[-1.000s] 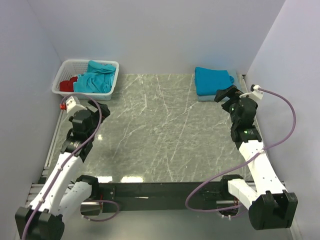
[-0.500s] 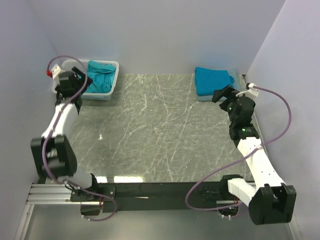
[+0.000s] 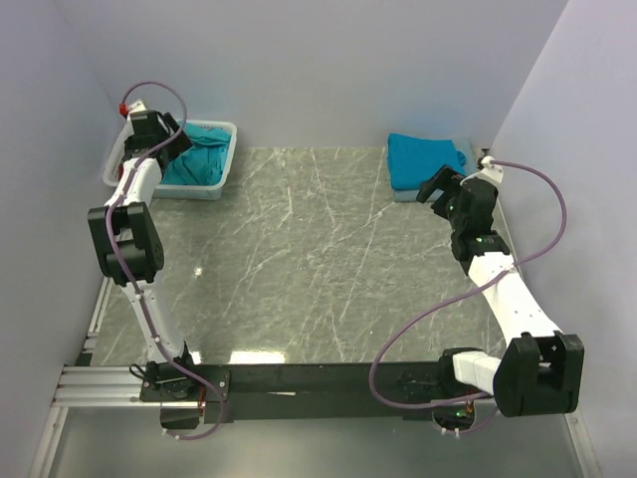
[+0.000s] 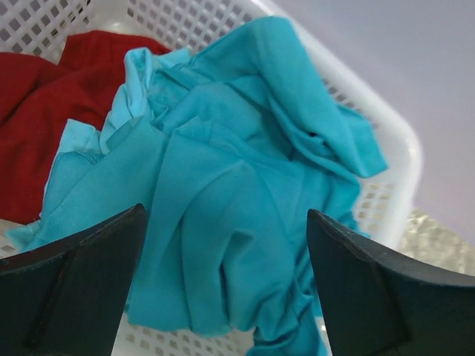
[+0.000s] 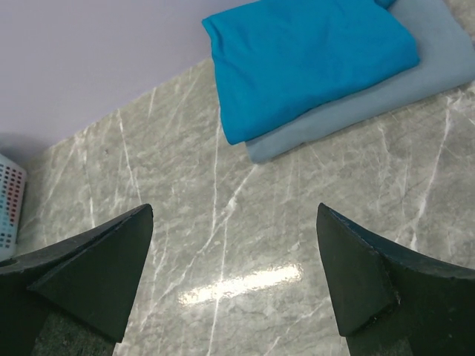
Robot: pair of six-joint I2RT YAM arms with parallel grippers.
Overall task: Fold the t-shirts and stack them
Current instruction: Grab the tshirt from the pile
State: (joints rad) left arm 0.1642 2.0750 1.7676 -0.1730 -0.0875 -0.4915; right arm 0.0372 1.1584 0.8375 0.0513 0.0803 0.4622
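A crumpled teal t-shirt (image 3: 202, 155) lies in the white basket (image 3: 231, 128) at the back left; in the left wrist view the t-shirt (image 4: 223, 185) fills only part of the basket (image 4: 390, 130). My left gripper (image 3: 162, 147) hovers over it, open, and nothing sits between the jaws of the left gripper (image 4: 226, 213). At the back right a folded teal t-shirt (image 3: 424, 157) rests on a folded grey-blue one (image 5: 371, 100). My right gripper (image 3: 438, 187) stands open just in front of that stack, over bare marble. In the right wrist view the gripper (image 5: 234, 208) is empty and the folded teal t-shirt (image 5: 308, 55) lies ahead.
A red garment (image 4: 44, 96) lies in the basket's left half beside the teal shirt. The grey marble tabletop (image 3: 309, 259) spreads between basket and stack. Pale walls close in at the back and both sides.
The left arm has swung from the near left side of the table out to the basket, its gripper now over the teal shirt. The right gripper sank slightly.
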